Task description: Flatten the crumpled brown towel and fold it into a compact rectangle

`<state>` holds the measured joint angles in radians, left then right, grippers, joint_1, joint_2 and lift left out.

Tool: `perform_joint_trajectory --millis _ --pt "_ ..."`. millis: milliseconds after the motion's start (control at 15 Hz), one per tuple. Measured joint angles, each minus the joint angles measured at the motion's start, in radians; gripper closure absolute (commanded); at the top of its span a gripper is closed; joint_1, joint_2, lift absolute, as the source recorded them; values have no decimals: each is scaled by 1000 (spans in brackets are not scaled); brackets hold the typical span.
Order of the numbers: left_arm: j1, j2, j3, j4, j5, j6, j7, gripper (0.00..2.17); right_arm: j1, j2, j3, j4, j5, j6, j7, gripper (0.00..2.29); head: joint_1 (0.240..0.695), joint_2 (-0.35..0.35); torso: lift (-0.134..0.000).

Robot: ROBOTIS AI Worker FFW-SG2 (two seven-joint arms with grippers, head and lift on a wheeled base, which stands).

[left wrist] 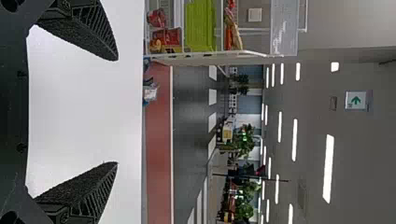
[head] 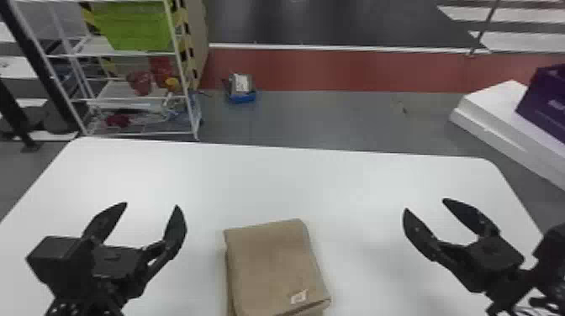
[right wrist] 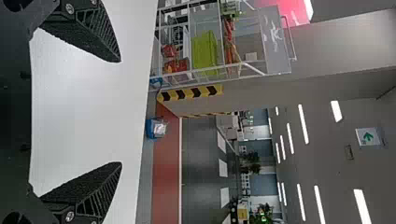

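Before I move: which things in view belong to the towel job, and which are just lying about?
Job:
- brown towel, folded
- white table under it
- left tool, open
- right tool, open

Just lying about:
- wire rack beyond the table
- green item on the rack
- blue-bottomed item on the floor
- purple box, right side

Two pincers [head: 151,205]; one towel [head: 273,260]; one table [head: 294,180]

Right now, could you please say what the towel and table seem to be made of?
The brown towel looks like matte cloth, perhaps cotton, given its soft, rounded folded edge. The table has a smooth white top, likely laminate or plastic, judging by its faint sheen.
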<state>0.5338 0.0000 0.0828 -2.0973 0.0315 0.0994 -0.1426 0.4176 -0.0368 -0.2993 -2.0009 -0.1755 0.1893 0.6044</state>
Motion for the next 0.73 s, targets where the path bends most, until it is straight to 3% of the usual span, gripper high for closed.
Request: perform_joint_trajectory --millis 733 --pt "-1 0 -5 10 7 -11 0 83 -3 2 14 3 10 3 -2 113 695 -27 -124"
